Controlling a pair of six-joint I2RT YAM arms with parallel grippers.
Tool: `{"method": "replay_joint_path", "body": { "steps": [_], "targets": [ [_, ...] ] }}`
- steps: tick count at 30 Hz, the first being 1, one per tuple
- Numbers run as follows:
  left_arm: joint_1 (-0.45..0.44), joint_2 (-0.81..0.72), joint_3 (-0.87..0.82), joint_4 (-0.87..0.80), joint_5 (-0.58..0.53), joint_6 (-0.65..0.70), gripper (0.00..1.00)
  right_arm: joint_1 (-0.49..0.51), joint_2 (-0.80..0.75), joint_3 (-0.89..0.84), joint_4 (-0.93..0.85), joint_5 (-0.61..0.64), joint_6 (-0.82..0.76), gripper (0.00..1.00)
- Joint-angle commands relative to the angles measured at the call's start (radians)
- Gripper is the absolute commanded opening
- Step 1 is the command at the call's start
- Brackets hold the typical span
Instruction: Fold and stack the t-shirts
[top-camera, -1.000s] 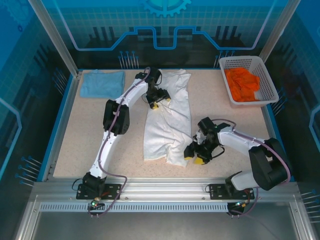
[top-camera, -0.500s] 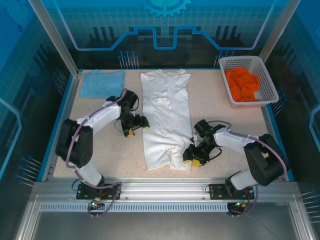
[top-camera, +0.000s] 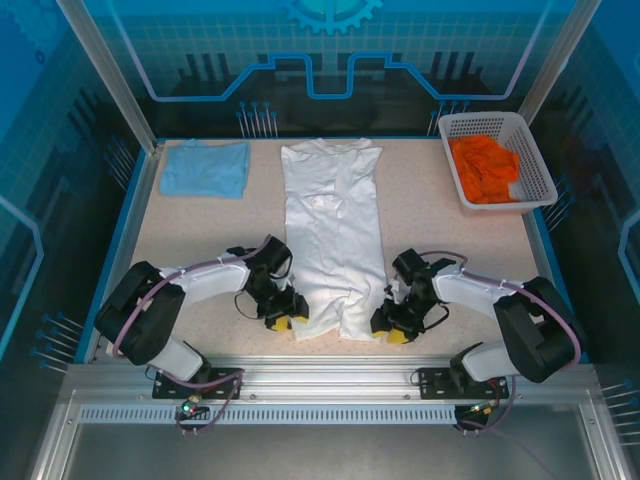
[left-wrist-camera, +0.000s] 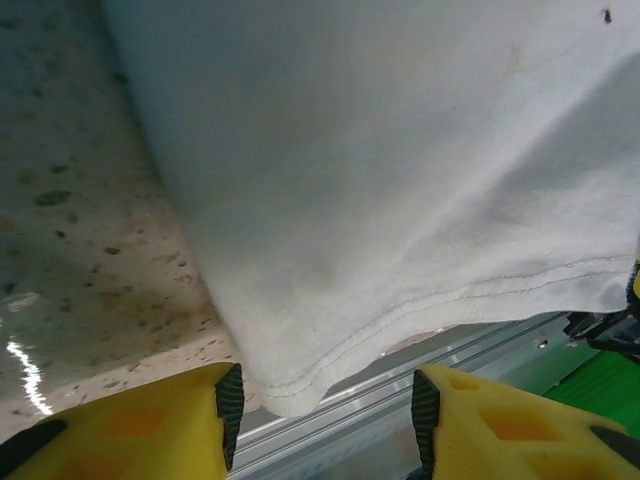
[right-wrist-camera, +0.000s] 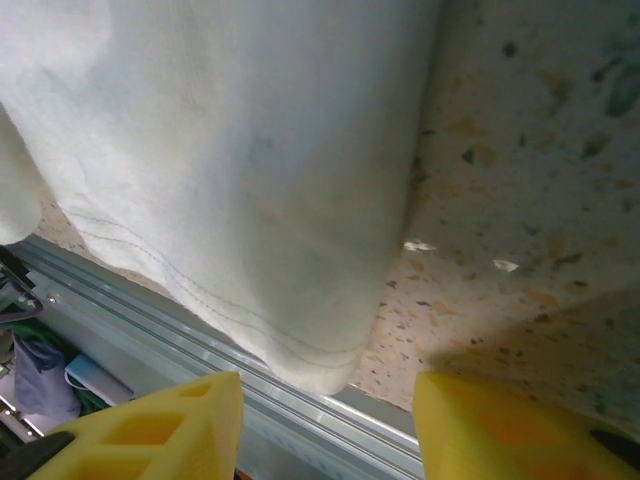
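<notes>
Closely, left gripper (top-camera: 287, 312), right gripper (top-camera: 388, 328) flank t-shirt (top-camera: 333, 230) hem

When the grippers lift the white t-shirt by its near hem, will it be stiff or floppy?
Probably floppy: the white t-shirt lies flat and wrinkled, so its middle would likely sag between the left gripper and right gripper. Likely light, being thin cloth. The stitched hem may give the grippers some purchase.

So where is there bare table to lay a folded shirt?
Between the white t-shirt and the basket, and left of that shirt, nearer than the light blue t-shirt. Crowded at its near hem: left pincer and right pincer flank it.
</notes>
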Motion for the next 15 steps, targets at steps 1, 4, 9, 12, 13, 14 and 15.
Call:
{"method": "replay_joint_path", "body": {
  "steps": [1, 4, 9, 12, 13, 14, 15],
  "targets": [
    [-0.008, -0.014, -0.035, 0.043, 0.019, -0.04, 0.48, 0.022, 0.01, -0.026, 0.024, -0.031, -0.006, 0.48],
    [-0.015, -0.014, -0.041, 0.031, 0.005, -0.026, 0.47, 0.025, 0.012, -0.034, 0.04, -0.039, -0.003, 0.44],
    [-0.048, 0.014, -0.048, 0.031, -0.004, -0.005, 0.48, 0.034, 0.003, -0.04, 0.059, -0.035, 0.003, 0.38],
    [-0.067, 0.038, -0.042, 0.031, -0.006, 0.012, 0.48, 0.036, 0.007, -0.042, 0.072, -0.024, 0.006, 0.31],
    [-0.072, 0.043, -0.041, 0.028, -0.009, 0.015, 0.46, 0.035, 0.009, -0.042, 0.077, -0.02, 0.01, 0.29],
    [-0.074, 0.048, -0.038, 0.025, -0.012, 0.018, 0.43, 0.035, 0.01, -0.042, 0.084, -0.017, 0.012, 0.27],
    [-0.076, 0.053, -0.036, 0.025, -0.013, 0.018, 0.41, 0.035, 0.016, -0.039, 0.086, -0.013, 0.012, 0.23]
  ]
}}
